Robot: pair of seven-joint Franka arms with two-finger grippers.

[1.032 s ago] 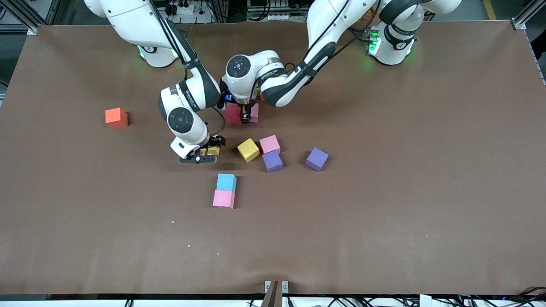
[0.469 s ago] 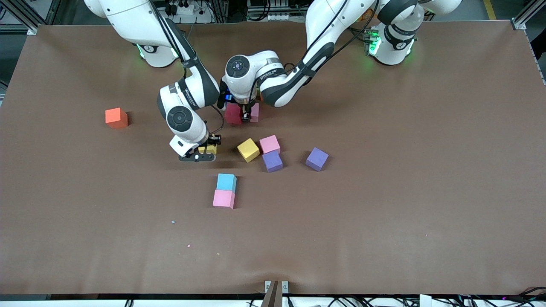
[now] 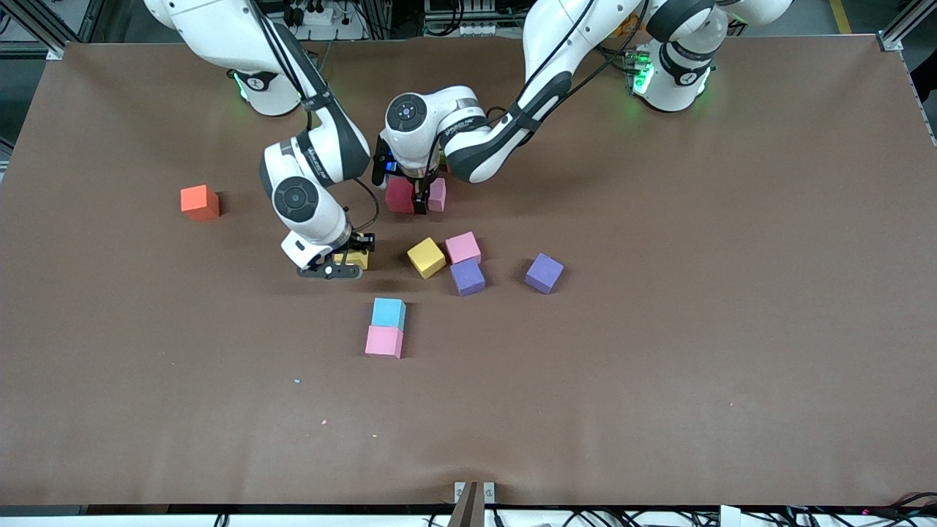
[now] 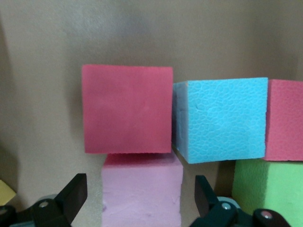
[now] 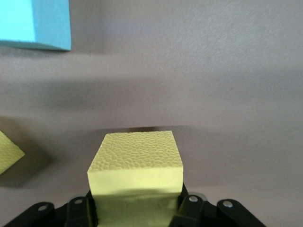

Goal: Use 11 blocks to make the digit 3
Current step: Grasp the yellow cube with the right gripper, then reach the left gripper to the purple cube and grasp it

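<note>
Fingers (image 5: 187, 208) pinch one yellow block (image 5: 136, 172) — two pink blocks (image 3: 463, 247) nearby.

Even overhead light, soft short shadows beside blocks; wrist views slightly soft.

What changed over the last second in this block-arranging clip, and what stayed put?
The right tool shut on the small yellow foam cube and has shifted a little toward the right arm's end of the table. The left tool opened, letting go of the pink foam cube beside the crimson cube. The orange cube, the blue-and-pink pair, the other yellow cube and both purple cubes stayed as they were.
</note>
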